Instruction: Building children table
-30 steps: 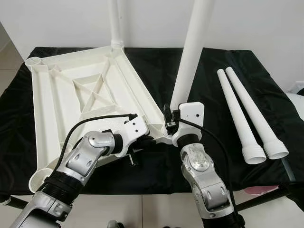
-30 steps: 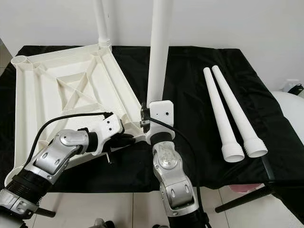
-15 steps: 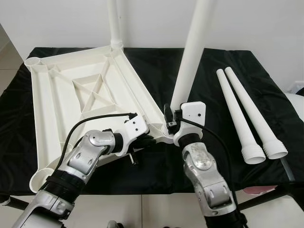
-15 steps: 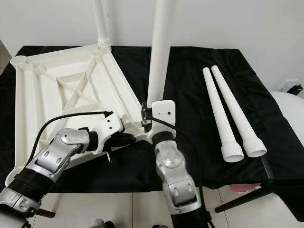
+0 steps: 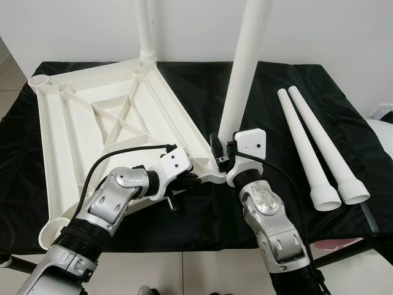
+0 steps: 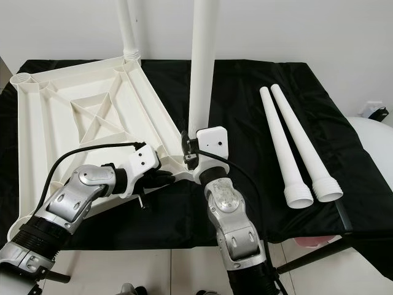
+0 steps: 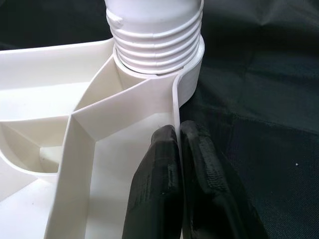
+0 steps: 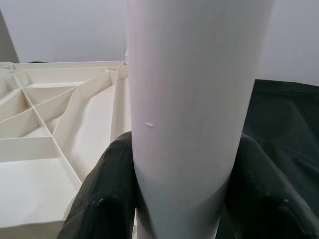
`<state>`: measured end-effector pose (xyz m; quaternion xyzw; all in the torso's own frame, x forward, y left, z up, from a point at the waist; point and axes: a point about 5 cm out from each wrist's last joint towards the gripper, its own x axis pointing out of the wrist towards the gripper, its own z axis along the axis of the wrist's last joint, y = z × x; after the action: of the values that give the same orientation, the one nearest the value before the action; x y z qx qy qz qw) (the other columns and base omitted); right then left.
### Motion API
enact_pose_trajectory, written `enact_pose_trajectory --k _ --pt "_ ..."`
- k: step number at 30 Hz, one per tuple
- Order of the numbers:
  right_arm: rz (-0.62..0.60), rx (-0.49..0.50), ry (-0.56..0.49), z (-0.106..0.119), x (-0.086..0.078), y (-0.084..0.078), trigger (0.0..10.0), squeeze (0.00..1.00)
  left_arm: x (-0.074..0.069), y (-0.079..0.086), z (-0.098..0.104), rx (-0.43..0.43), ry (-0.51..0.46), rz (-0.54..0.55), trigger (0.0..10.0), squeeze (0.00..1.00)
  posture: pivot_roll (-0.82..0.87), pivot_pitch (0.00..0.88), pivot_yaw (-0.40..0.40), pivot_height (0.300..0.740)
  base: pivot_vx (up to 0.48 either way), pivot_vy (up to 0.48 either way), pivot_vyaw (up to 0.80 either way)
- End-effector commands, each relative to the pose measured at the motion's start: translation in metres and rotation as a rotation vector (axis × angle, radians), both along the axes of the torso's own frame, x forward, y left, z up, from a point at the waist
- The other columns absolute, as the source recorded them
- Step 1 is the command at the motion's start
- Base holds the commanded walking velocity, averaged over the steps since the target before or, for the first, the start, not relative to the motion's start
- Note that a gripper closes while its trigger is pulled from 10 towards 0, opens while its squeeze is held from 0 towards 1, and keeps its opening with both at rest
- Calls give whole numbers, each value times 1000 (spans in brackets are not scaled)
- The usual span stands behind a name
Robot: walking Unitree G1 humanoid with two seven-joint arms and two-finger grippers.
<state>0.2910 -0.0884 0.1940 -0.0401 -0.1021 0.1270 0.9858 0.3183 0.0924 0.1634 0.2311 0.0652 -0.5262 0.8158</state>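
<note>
White ribbed tabletop (image 5: 92, 117) (inverted) | right hand (image 8: 174, 199) grips smooth leg (image 5: 241, 80)

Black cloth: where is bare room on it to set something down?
The cloth is bare between the upright leg and the two loose legs, and in front along its near edge. It is crowded around the tabletop corner, where both grippers work.

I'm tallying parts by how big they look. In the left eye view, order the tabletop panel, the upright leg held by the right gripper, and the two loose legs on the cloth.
1. tabletop panel
2. upright leg, held by the right gripper; its top is cut off
3. loose legs, which look alike
</note>
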Motion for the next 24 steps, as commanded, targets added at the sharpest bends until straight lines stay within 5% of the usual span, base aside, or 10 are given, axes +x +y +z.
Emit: enact_pose_trajectory --k 1,11,24 --pt "4 -85 278 -53 2 -21 10000 0 6 13 10 -20 -81 113 0 0 6 164 6 740 0 0 0" --pt "214 -222 263 -36 6 -34 10000 0 -10 26 12 44 -101 2 0 0 9 154 1 740 0 0 0" --pt "382 -99 330 -28 6 -28 10000 0 -21 40 23 50 -128 -56 0 0 20 144 -8 740 0 0 0"
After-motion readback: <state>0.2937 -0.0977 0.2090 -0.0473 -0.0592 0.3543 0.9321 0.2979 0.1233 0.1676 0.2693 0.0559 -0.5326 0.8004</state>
